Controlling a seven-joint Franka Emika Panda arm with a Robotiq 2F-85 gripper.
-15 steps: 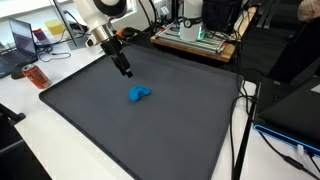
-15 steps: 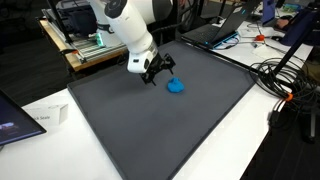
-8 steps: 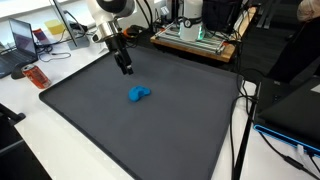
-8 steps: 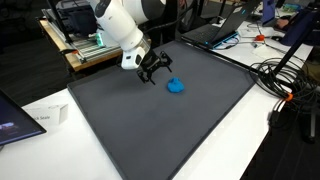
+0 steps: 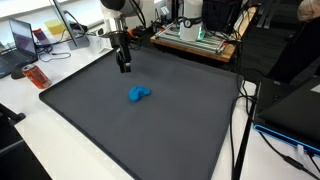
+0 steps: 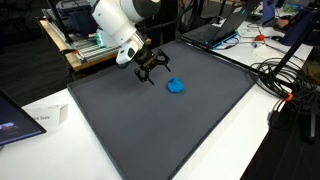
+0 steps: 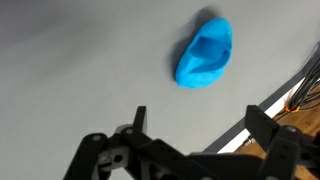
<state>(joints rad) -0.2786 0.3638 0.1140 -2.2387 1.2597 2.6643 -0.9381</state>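
White arm (image 6: 118, 22) w/ black 2-finger hand (image 6: 152, 72).

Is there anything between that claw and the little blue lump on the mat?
No. Only bare dark mat separates the open gripper from the blue lump, as both exterior views show.

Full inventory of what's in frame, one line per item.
blue lump: 1, blue, on the mat near its middle, nothing touching it
mat: 1, dark grey, covers most of the table
table: 1, white, under the mat
laptops: several, dark, open, beyond the mat
orange thing: 1, orange-red, beside the mat's edge; too small to identify
wooden board: 1, brown, behind the mat, carrying equipment
cables: several, black, off the mat's side
card: 1, white, on the table
arm: 1, white
gripper: 1, black, open, above the mat, apart from the lump
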